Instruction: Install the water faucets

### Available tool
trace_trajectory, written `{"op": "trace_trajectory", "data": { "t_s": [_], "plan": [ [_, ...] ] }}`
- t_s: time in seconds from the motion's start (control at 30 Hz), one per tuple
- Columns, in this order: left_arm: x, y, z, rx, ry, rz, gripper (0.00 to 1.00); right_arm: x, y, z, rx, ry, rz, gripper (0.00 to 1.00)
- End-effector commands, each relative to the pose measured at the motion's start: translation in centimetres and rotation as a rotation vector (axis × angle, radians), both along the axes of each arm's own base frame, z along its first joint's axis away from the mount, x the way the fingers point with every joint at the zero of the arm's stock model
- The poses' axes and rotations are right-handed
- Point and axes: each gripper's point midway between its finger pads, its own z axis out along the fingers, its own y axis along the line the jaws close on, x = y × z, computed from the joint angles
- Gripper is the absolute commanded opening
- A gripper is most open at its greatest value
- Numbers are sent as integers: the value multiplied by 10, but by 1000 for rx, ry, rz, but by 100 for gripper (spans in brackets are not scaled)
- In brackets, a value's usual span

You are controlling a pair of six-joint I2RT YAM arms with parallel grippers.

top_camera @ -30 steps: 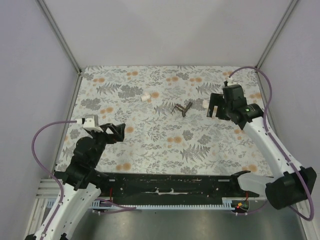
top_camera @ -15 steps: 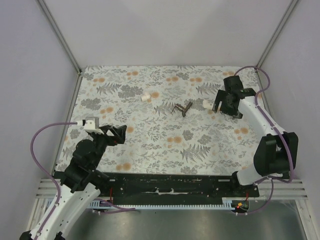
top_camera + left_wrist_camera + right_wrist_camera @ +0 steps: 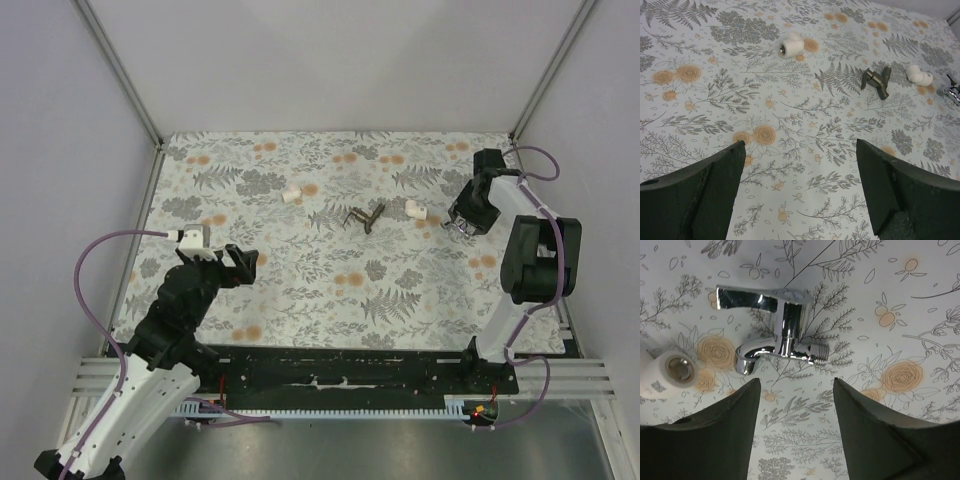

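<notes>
A shiny chrome water faucet [image 3: 775, 335] lies on its side on the floral table cover, threaded end to the right, just beyond my right gripper's fingertips. My right gripper [image 3: 796, 382] is open, and only bare cover shows between its fingers. In the top view that gripper [image 3: 468, 217] points down near the right edge. The same water faucet [image 3: 952, 93] shows at the right border of the left wrist view. My left gripper [image 3: 800, 147] is open wide over bare cover, at the near left [image 3: 235, 262].
A white plastic fitting [image 3: 670, 371] lies left of the chrome faucet, also seen as the white fitting [image 3: 417, 209]. A dark bronze tap-like piece [image 3: 364, 217] lies mid-table. A second white fitting [image 3: 291, 194] lies farther left. Grey walls enclose the table.
My right arm has swung toward the right wall and tipped its wrist down over the chrome faucet, and its jaws have narrowed. The left arm has crept slightly forward.
</notes>
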Motion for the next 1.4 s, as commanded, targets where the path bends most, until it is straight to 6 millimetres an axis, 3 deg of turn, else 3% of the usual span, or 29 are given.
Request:
{"op": "trace_trajectory", "data": {
  "t_s": [0.0, 0.37, 0.67, 0.87, 0.97, 1.03, 1.13, 1.37],
  "plan": [
    [1, -1, 21, 5, -57, -14, 96, 33, -11, 3, 53, -101, -86, 66],
    [3, -2, 18, 18, -48, -19, 96, 61, -29, -10, 87, -142, -128, 59],
    [5, -1, 13, 22, -22, -2, 96, 57, -35, -36, 72, -79, -121, 55],
    [9, 3, 12, -4, 8, 49, 100, 50, -33, -36, 69, -69, -74, 38],
    [5, -8, 12, 7, 11, -26, 100, 45, -27, -25, 72, -94, -31, 24],
    [3, -18, 14, -8, 6, -84, 99, 42, -17, -11, 70, -130, 2, 15],
    [2, -35, 24, -59, -5, -160, 98, 39, 7, 16, 78, -206, 74, 9],
    [-3, -88, 36, -119, 49, -422, 98, 25, 109, 82, 98, -383, 367, 2]
  ]
}}
